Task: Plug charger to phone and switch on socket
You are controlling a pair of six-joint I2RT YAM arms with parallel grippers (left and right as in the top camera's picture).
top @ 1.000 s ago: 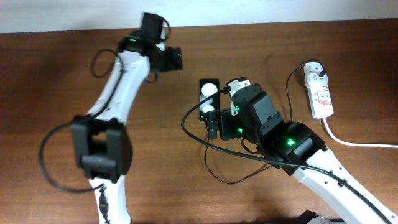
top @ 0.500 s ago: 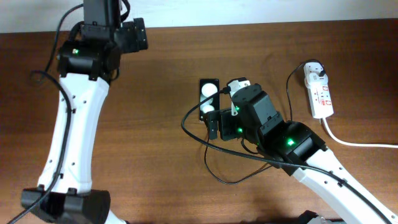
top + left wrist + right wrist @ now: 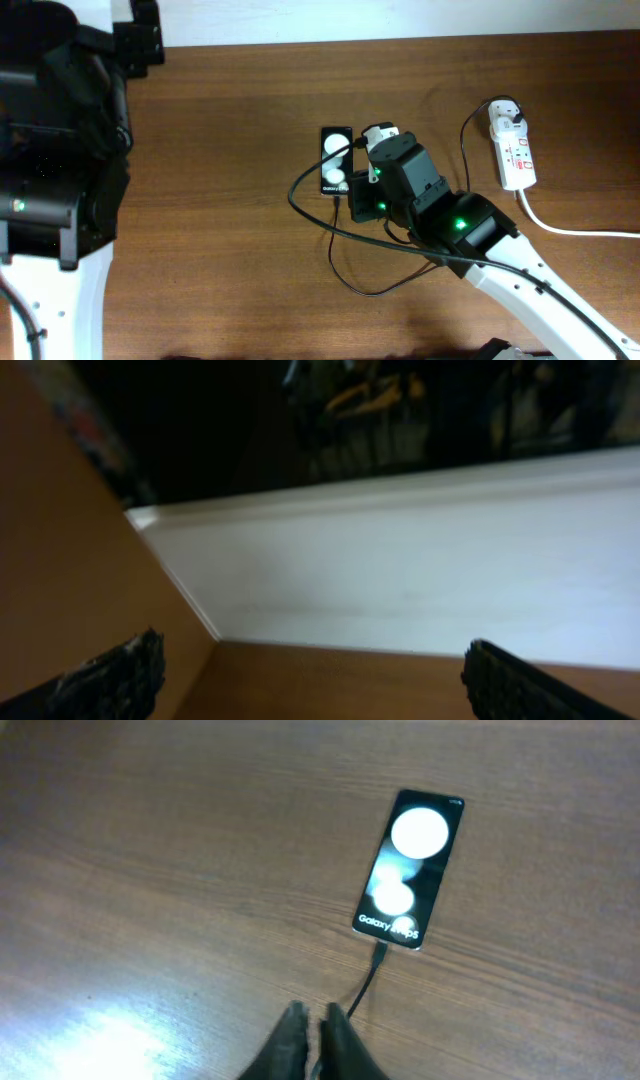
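The phone (image 3: 336, 160) lies flat at mid-table, a black slab with two white spots; the right wrist view shows it too (image 3: 412, 870). The charger's thin black cable (image 3: 365, 982) ends with its connector tip at the phone's lower end. From there it runs under my right gripper's fingers. My right gripper (image 3: 311, 1016) is shut high above the table, and I see no cable pinched in it. The white socket (image 3: 515, 155) lies at the right with the plug adapter (image 3: 505, 115) in it. My left gripper (image 3: 320, 685) is open, empty and far off at the back left corner.
A thick white cord (image 3: 580, 230) leaves the socket toward the right edge. Loose loops of the charger cable (image 3: 463, 150) lie between socket and phone, partly under my right arm. My left arm (image 3: 50, 180) looms large over the left side. A white wall (image 3: 420, 580) borders the table's far edge.
My right gripper's fingers have closed from wide open, staying high above the table. The left arm has swung away left and upward, its gripper now at the back left corner.
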